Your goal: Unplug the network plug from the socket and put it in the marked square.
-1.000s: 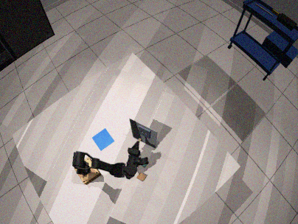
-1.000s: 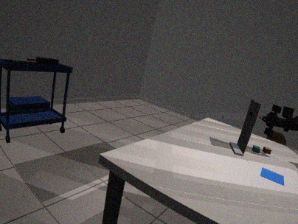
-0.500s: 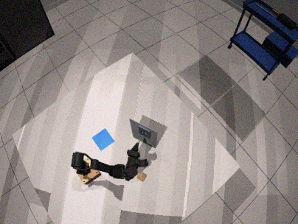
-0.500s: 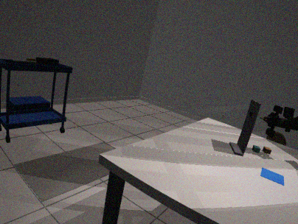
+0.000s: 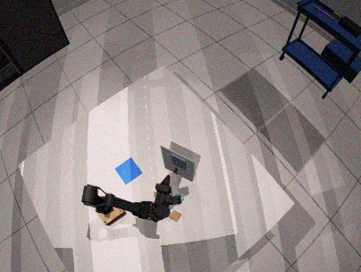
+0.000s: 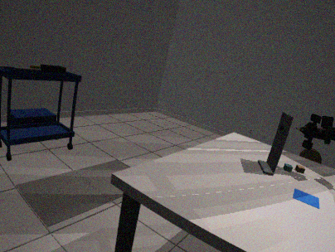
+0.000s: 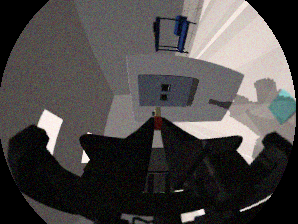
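Apparently plug out, claw (image 5: 172,174) (image 6: 297,128) (image 7: 157,120) clamped on plug (image 7: 158,123), apart from panel (image 5: 189,171) (image 6: 279,142) (image 7: 220,85), 2 sockets (image 7: 165,87) uncovered.

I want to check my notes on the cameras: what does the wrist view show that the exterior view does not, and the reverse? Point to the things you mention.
Only wrist: two dark square openings (image 7: 165,87) on the panel's face, and the small red and tan plug (image 7: 158,123) between the fingertips of the black pincer (image 5: 172,174) (image 6: 297,128) (image 7: 157,120).

Only exterior: the flat blue marked square (image 5: 129,171) (image 6: 306,198) and the small tan block (image 5: 175,216) (image 6: 300,169).

Both: the upright grey panel (image 5: 189,169) (image 6: 279,142) (image 7: 215,90), the small teal block (image 5: 180,199) (image 6: 288,167) (image 7: 283,106), the blue shelf cart (image 5: 308,63) (image 6: 41,75) (image 7: 157,35) and the pincer.
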Robot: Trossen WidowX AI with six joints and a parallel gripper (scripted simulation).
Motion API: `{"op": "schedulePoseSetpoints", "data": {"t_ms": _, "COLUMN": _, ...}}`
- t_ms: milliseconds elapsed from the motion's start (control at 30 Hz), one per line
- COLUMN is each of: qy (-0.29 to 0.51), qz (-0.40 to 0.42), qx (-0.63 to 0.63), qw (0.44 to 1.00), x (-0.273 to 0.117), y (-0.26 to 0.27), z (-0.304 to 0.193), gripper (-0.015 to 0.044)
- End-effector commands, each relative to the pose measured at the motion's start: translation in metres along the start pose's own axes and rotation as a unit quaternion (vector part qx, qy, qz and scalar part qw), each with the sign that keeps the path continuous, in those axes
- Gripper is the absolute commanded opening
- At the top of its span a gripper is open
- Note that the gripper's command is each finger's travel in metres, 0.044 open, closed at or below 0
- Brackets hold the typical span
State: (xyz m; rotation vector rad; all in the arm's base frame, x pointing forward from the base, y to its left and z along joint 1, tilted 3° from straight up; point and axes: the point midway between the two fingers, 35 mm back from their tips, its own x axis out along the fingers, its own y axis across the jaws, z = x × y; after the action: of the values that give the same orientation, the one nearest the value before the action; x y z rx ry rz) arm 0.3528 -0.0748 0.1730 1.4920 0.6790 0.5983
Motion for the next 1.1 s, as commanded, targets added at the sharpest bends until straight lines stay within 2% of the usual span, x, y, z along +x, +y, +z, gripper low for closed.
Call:
{"op": "schedulePoseSetpoints", "data": {"t_ms": 0, "qy": 0.003, "qz": 0.002, "qx": -0.009, "qw": 1.0, "x": -0.004, "y": 0.017, "z": -0.004, "gripper": 0.0}}
{"op": "schedulePoseSetpoints", "data": {"t_ms": 367, "qy": 0.004, "qz": 0.001, "qx": -0.008, "qw": 1.0, "x": -0.008, "y": 0.033, "z": -0.011, "gripper": 0.0}}
{"op": "schedulePoseSetpoints", "data": {"t_ms": 1067, "qy": 0.001, "qz": -0.07, "qx": 0.071, "qw": 0.995, "x": 0.057, "y": 0.006, "z": -0.054, "gripper": 0.0}}
